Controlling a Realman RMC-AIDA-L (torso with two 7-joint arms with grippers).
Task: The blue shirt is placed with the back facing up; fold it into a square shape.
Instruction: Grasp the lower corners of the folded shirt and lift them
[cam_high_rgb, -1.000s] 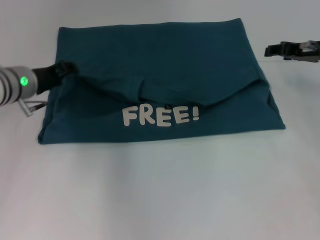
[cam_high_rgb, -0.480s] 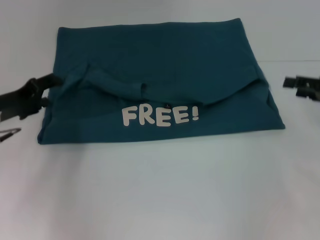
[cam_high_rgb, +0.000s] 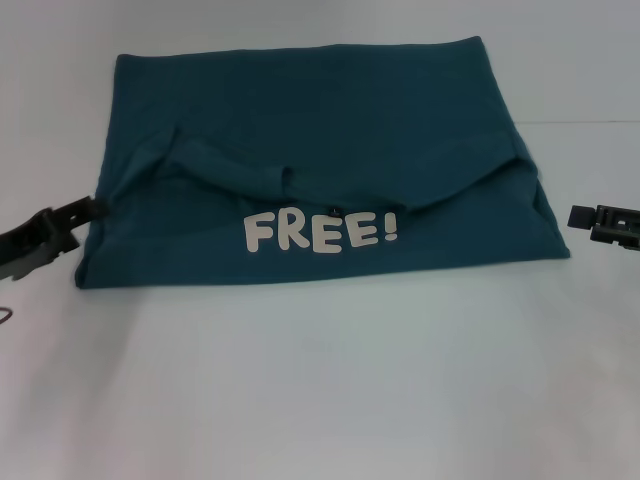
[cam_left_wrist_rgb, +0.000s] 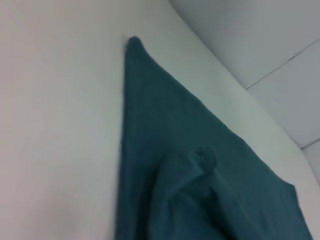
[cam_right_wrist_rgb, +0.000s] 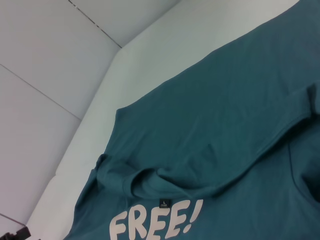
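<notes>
One word, "FREE!" (cam_high_rgb: 321, 231), marks the blue shirt (cam_high_rgb: 320, 110).

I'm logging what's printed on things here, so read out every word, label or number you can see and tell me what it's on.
"FREE!" in white letters on the folded-over front of the blue shirt.
A small dark neck tag sits just above the lettering; its print is too small to read.
No other text shows on the left gripper, the right gripper or the table.

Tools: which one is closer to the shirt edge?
The left tool: its tip reaches the shirt's left edge. The right tool sits apart from the right edge, with bare table showing between.
</notes>
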